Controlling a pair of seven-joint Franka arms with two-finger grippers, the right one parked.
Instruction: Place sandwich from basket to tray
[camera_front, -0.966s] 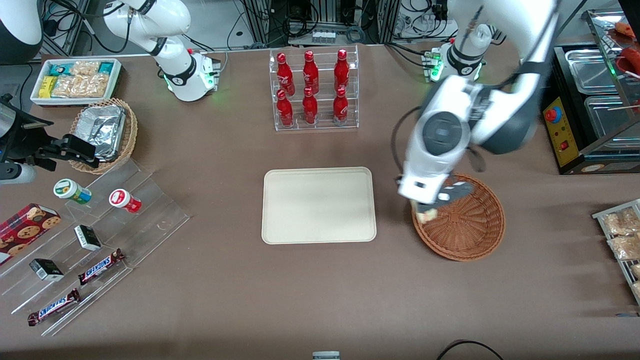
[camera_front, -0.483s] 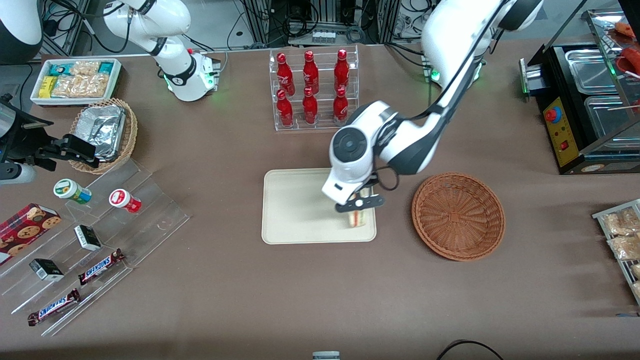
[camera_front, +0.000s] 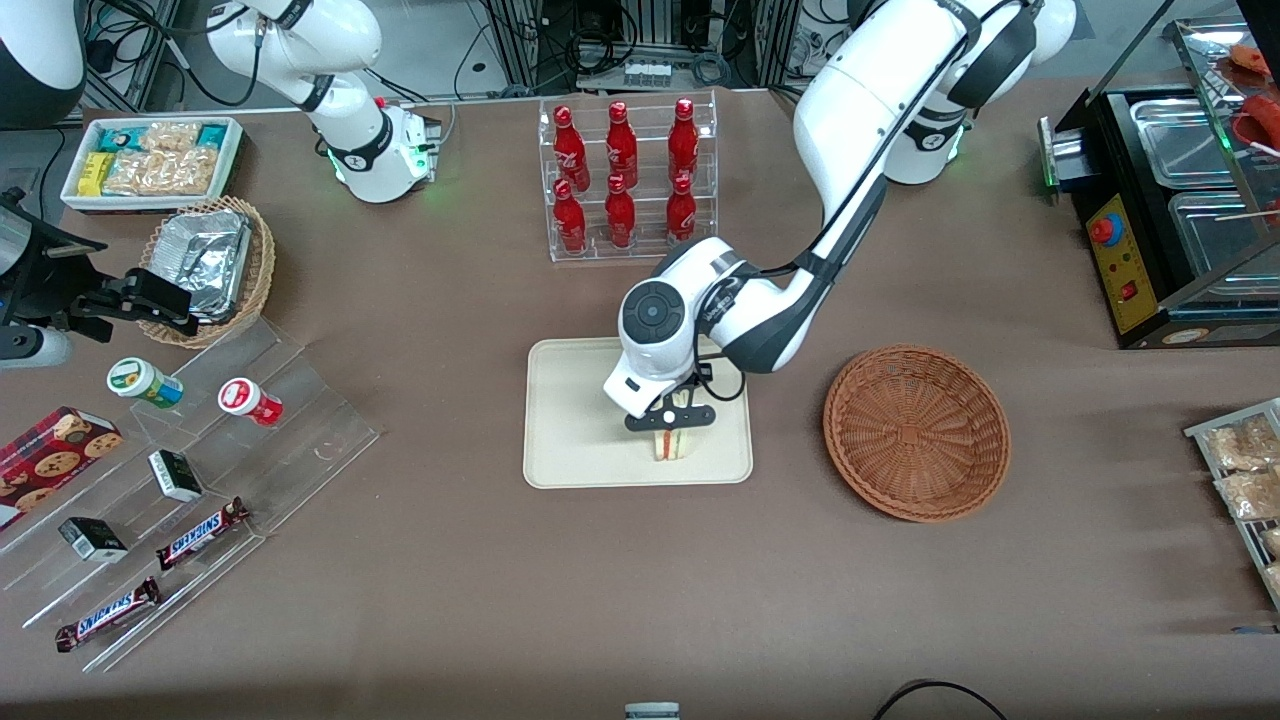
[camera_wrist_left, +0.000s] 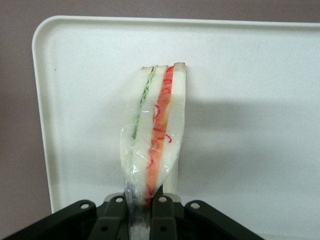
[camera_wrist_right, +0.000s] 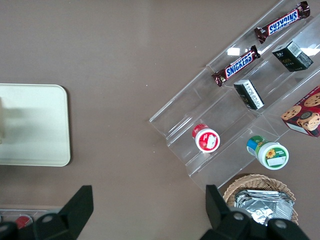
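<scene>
Gripper (camera_front: 672, 416) low over tray (camera_front: 570, 420), fingers (camera_wrist_left: 116, 215) pinched on wrapped sandwich (camera_wrist_left: 152, 135). Sandwich on edge above the tray's part nearest the front camera, contact not clear. Basket (camera_front: 917, 432) just beside tray, toward working arm's end.

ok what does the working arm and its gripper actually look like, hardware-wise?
The left arm has glossy white shells with dark grey joint sections, and a round dark grey cap with a centre disc on the wrist. A thin black cable runs along the forearm and loops near the wrist. The gripper over the tray is matte black with two slim fingers; screw holes dot its body.
</scene>
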